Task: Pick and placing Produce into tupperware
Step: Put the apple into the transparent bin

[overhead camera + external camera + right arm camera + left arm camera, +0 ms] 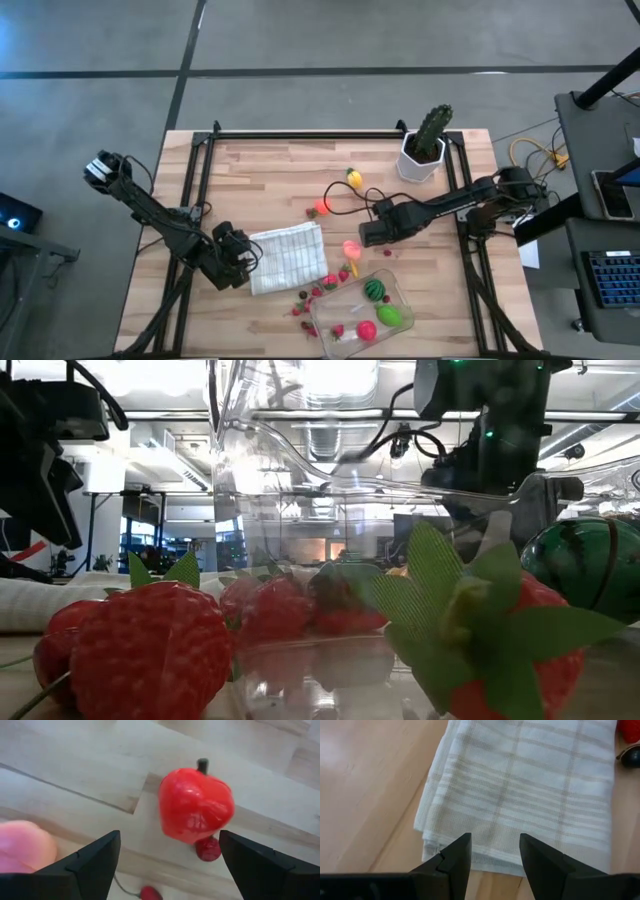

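On the wooden bench [280, 170], the clear shallow tupperware [352, 318] sits at the near edge, already holding some produce. The folded cloth [290, 257] lies beside it, under the waiting left pincer [495, 855], slightly parted and empty. The right pincer [170, 857] is spread wide, apparently lining up on a glossy red apple [196, 806] with tiny berries beside it.

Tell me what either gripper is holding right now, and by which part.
Nothing. The right gripper stands open above a red toy fruit; the left gripper is open, empty, beside the folded cloth.
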`<control>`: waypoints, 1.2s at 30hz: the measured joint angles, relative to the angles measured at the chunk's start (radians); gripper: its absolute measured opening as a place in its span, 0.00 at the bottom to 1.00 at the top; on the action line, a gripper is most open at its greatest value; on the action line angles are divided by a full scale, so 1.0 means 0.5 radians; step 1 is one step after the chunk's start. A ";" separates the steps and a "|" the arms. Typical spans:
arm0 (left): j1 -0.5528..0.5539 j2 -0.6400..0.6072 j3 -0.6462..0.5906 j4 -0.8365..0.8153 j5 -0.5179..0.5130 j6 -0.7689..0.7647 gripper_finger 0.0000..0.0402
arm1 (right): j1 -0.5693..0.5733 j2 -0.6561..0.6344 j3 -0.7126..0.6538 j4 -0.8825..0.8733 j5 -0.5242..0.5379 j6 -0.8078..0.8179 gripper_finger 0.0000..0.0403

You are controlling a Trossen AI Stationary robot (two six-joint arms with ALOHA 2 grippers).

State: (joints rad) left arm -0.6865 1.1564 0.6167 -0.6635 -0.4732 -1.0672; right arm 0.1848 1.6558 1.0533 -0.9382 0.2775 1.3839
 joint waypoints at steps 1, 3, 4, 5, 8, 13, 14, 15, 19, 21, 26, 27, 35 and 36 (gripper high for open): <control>0.000 0.000 -0.001 -0.002 0.000 0.000 0.38 | 0.000 -0.001 -0.004 -0.002 0.016 0.001 0.83; 0.000 0.000 -0.001 -0.002 0.000 0.002 0.38 | -0.013 -0.001 -0.022 -0.003 0.052 0.000 0.83; 0.000 0.000 -0.001 -0.003 0.000 0.002 0.38 | -0.018 -0.001 -0.035 -0.010 0.076 -0.001 0.84; 0.000 0.000 -0.001 -0.006 0.000 0.002 0.38 | -0.021 -0.001 -0.050 -0.019 0.091 0.000 0.84; 0.000 0.000 -0.002 -0.012 0.000 0.002 0.38 | -0.034 -0.001 -0.104 -0.033 0.139 -0.001 0.84; 0.000 0.000 -0.002 -0.013 0.000 0.002 0.38 | -0.069 -0.001 -0.179 -0.027 0.148 0.005 0.83; 0.000 0.000 -0.002 -0.014 0.000 0.003 0.38 | -0.075 -0.001 -0.186 -0.022 0.148 0.001 0.84; 0.000 0.000 -0.002 -0.015 0.000 0.003 0.38 | -0.079 -0.001 -0.190 -0.015 0.148 -0.013 0.84; 0.000 0.000 -0.007 -0.016 0.000 0.003 0.38 | -0.096 -0.001 -0.204 0.076 0.160 -0.125 0.84; 0.000 0.000 -0.012 -0.016 0.000 0.004 0.38 | -0.107 -0.001 -0.214 0.115 0.208 -0.181 0.83; 0.000 0.000 -0.018 -0.015 0.001 0.003 0.38 | -0.153 0.002 -0.242 0.121 0.228 -0.220 0.82; 0.000 0.000 -0.018 -0.015 0.001 0.003 0.38 | -0.163 0.002 -0.249 0.122 0.216 -0.222 0.82; 0.000 0.000 -0.022 -0.013 0.001 0.002 0.38 | -0.179 0.004 -0.276 0.152 0.076 -0.257 0.82; 0.000 0.000 -0.023 -0.012 0.001 0.002 0.38 | -0.179 0.004 -0.280 0.160 0.072 -0.257 0.82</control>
State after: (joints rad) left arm -0.6865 1.1564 0.6050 -0.6695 -0.4728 -1.0664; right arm 0.0956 1.6577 0.9133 -0.8582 0.3138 1.2556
